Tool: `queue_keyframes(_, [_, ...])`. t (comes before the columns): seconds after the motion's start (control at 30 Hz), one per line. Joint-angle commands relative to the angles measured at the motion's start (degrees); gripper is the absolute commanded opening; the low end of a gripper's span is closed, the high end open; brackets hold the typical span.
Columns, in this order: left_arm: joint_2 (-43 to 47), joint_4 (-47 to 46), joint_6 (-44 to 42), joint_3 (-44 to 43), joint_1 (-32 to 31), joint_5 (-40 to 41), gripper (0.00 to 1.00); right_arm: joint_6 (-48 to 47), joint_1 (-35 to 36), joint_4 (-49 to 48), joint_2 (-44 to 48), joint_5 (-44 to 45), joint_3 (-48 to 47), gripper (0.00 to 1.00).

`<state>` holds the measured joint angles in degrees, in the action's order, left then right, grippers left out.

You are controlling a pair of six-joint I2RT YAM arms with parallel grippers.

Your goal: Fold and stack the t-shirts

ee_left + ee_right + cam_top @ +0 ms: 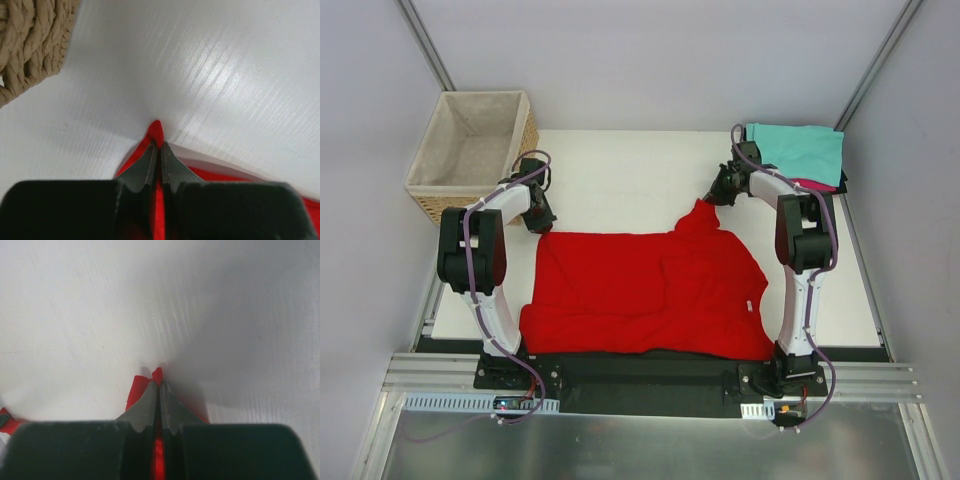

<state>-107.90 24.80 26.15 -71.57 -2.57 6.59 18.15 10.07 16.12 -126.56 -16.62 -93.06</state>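
Note:
A bright red t-shirt [640, 292] lies spread over the near half of the white table. My left gripper [541, 221] is shut on its far left corner; in the left wrist view a tip of red cloth [156, 129] pokes out past the pinched jaws of that gripper [160, 146]. My right gripper [710, 196] is shut on a raised peak of the shirt at its far right. In the right wrist view red cloth [158, 374] shows beyond the closed gripper [159, 385]. A folded teal t-shirt [800, 148] tops a stack at the back right, with magenta-pink [815, 185] and black edges under it.
A woven wicker basket [472, 152] with beige lining stands at the back left, close to my left gripper; its weave [30, 40] fills the left wrist view's corner. The white table [620, 170] shows bare between the grippers. Metal frame posts rise at both sides.

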Motion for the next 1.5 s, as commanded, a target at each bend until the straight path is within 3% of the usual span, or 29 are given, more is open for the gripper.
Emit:
queue_keyframes(0.0, [1.6, 3.6, 1.1, -2.3, 0.3, 3.1, 0.0, -2.0, 0.2, 0.8, 5.3, 3.2, -0.9, 0.01])
queue_keyframes(0.47, [-10.0, 10.7, -1.5, -25.3, 0.3, 1.6, 0.0, -3.6, -2.7, 7.0, 3.7, 8.9, -12.8, 0.01])
queue_keyframes(0.67, [-14.4, 13.6, -1.9, -31.2, 0.3, 2.9, 0.0, -4.4, -4.4, 9.8, 1.7, 9.8, -20.7, 0.01])
queue_keyframes(0.87, [-13.4, 15.1, -1.7, -30.2, 0.4, 4.9, 0.0, -5.5, -4.6, 10.9, 2.3, 6.7, -23.1, 0.01])
queue_keyframes(1.17, [-5.9, 16.6, 1.1, -24.8, 0.6, 6.4, 0.0, -7.2, -3.6, 3.4, 12.6, 3.9, -8.8, 0.01])
queue_keyframes(1.47, [2.6, 17.7, 1.2, -20.9, 1.2, 6.8, 0.0, -8.3, -3.6, 3.7, 23.1, 4.4, -4.6, 0.01])
